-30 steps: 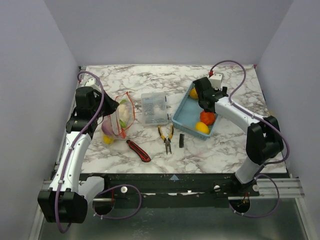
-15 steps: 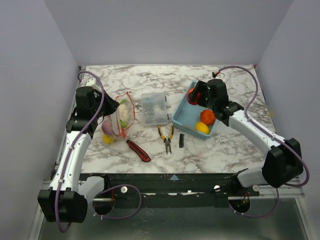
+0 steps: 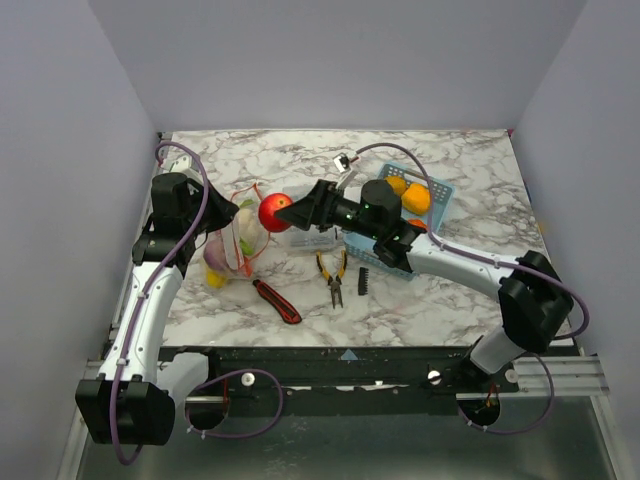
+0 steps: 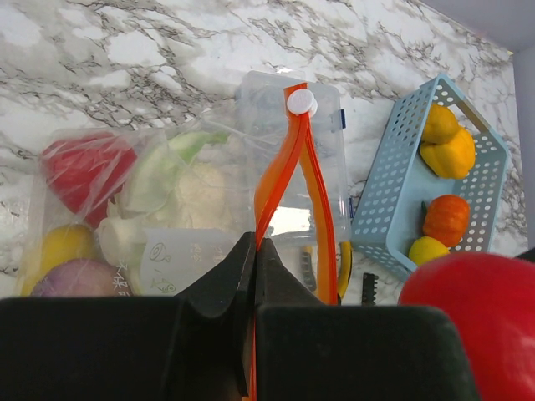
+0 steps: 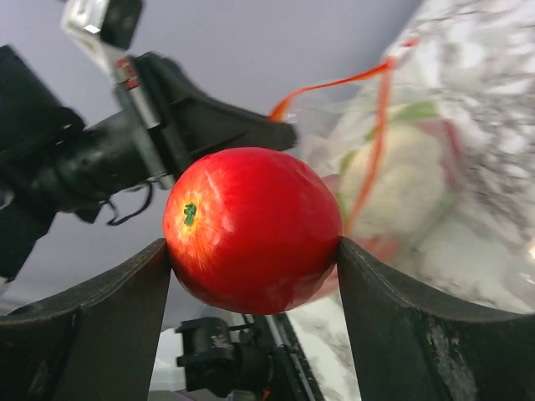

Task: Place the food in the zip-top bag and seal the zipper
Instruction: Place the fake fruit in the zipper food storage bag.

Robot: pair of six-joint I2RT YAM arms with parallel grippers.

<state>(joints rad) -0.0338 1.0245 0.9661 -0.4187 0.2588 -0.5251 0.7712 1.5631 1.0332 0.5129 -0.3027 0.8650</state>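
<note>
The clear zip-top bag [image 3: 238, 240] lies at the left of the table with several food pieces inside, and shows in the left wrist view [image 4: 167, 217]. My left gripper [image 4: 255, 251] is shut on the bag's red-orange zipper strip [image 4: 284, 167] and holds the mouth open. My right gripper [image 3: 285, 212] is shut on a red tomato [image 3: 273, 212], held in the air just right of the bag's mouth. In the right wrist view the tomato [image 5: 252, 227] sits between both fingers [image 5: 399, 326], with the bag [image 5: 401, 184] behind it. More food [image 3: 408, 198] lies in the light blue basket [image 3: 440, 190].
A rigid clear compartment box [image 3: 308, 232] stands under my right gripper. Yellow-handled pliers [image 3: 333, 275], a red-and-black utility knife [image 3: 277, 301] and a small black piece [image 3: 363, 281] lie in front. A yellow piece [image 3: 215, 279] sits by the bag's near end.
My right arm has swung left from the blue basket, carrying the red tomato to the bag's mouth. The basket has not moved. The left arm has not moved.
</note>
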